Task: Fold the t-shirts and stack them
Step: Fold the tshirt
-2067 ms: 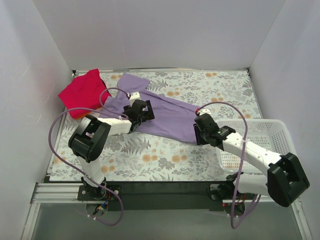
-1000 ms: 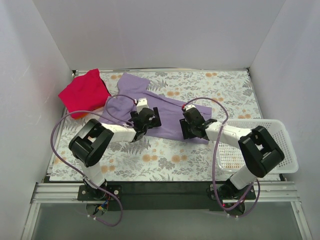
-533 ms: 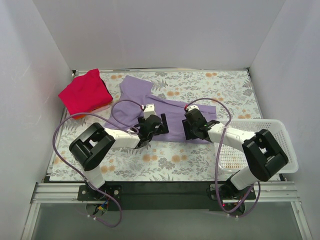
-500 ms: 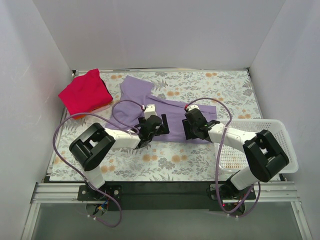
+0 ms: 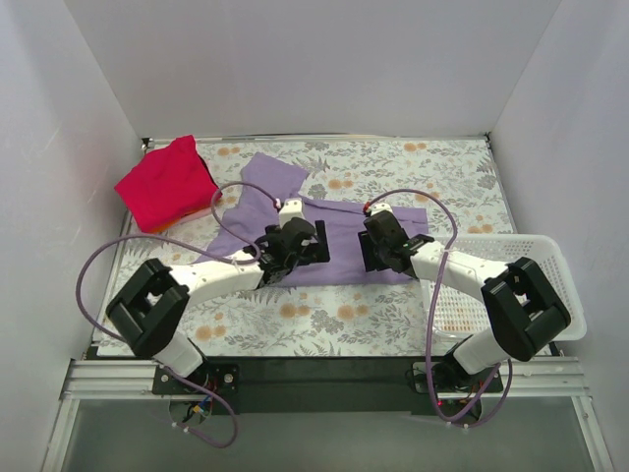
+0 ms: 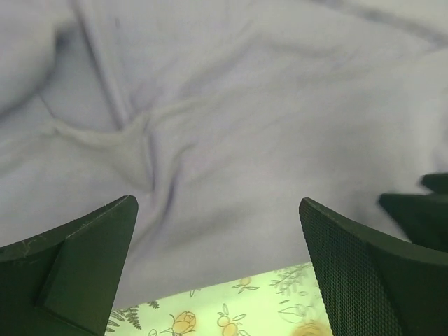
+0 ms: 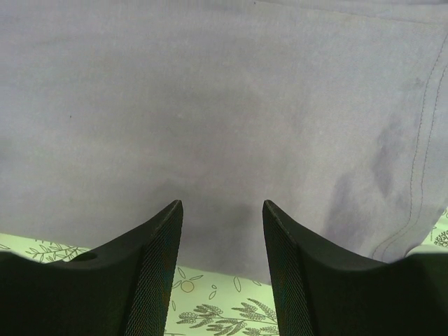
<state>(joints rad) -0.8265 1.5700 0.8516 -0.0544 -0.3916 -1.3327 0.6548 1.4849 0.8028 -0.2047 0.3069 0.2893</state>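
Observation:
The lavender t-shirt [image 5: 334, 231] lies spread on the floral table mat, its near edge toward the arms. It fills the left wrist view [image 6: 231, 126] and the right wrist view [image 7: 224, 105]. The red t-shirt [image 5: 165, 183] lies bunched at the back left. My left gripper [image 5: 293, 244] is open and empty, just above the lavender shirt's near edge [image 6: 218, 210]. My right gripper [image 5: 381, 246] is open and empty, over the shirt's near right edge [image 7: 222, 206].
A white mesh basket [image 5: 511, 295] stands at the right, partly under the right arm. Purple cables loop from both arms over the mat [image 5: 295, 324]. White walls close the sides and back.
The lavender shirt has been dragged to the right and nearer. Both grippers have moved toward the middle; the left arm has stretched out rightward.

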